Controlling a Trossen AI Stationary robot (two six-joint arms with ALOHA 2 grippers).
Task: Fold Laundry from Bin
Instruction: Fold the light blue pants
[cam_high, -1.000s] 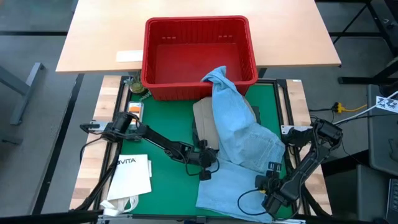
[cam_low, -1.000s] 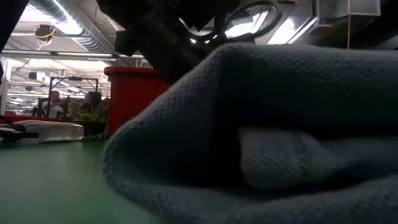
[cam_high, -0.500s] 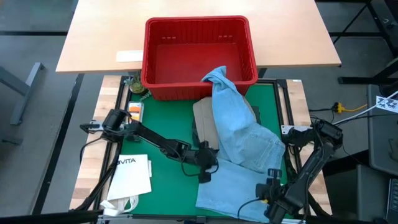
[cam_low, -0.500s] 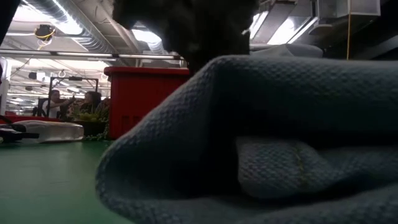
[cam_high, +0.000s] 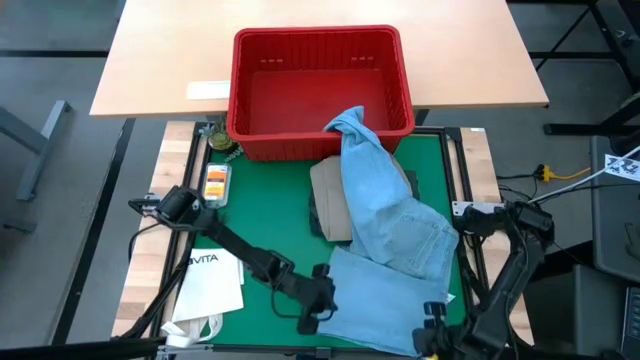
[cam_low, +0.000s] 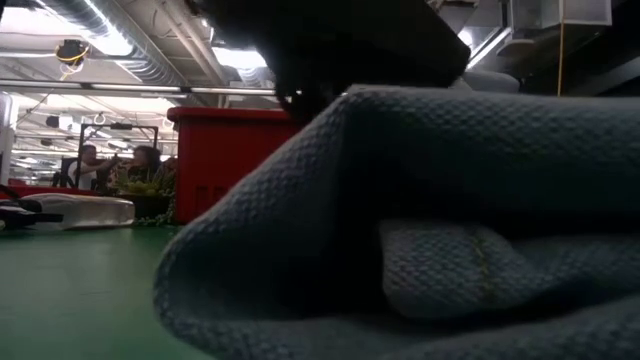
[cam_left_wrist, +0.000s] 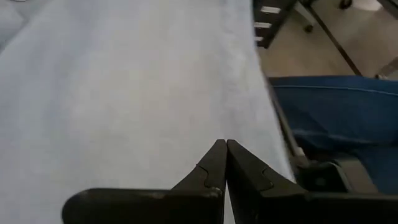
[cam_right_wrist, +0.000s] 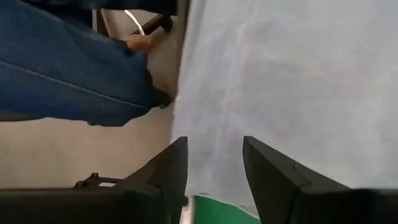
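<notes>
The light blue denim jeans (cam_high: 385, 235) trail from the near rim of the red bin (cam_high: 320, 85) down the green mat (cam_high: 270, 215) to its near edge, lying over a khaki-tan garment (cam_high: 328, 195). The jeans' near fold fills the low view (cam_low: 450, 230). My left gripper (cam_high: 318, 300) is shut at the left edge of the jeans' near part (cam_left_wrist: 124, 87). My right gripper (cam_high: 435, 335) is open over the jeans' near right corner (cam_right_wrist: 286, 74), one finger on either side of the cloth's edge; I cannot tell whether it touches. My left gripper has its shut fingertips (cam_left_wrist: 225, 149) against the flat top surface of the jeans' near part (cam_left_wrist: 205, 106), near its left edge. The fingers come slanting down from the table's left. The cloth lies on the mat; whether a layer is caught between the tips cannot be told.
A white paper bag printed "VITA" (cam_high: 215, 285) lies near left on the mat. Small items (cam_high: 215, 180) sit beside the bin's left corner. A light wooden table (cam_high: 160, 60) stands behind. A person's dark blue leg (cam_left_wrist: 336, 106) shows past the near edge. People sit far behind (cam_low: 90, 165).
My left gripper has gone toward the table's near edge and slightly left along the jeans' left edge, staying shut. My right gripper has gone toward the near edge, to the jeans' near right corner. The jeans' near fold has shifted a little in the low view.
</notes>
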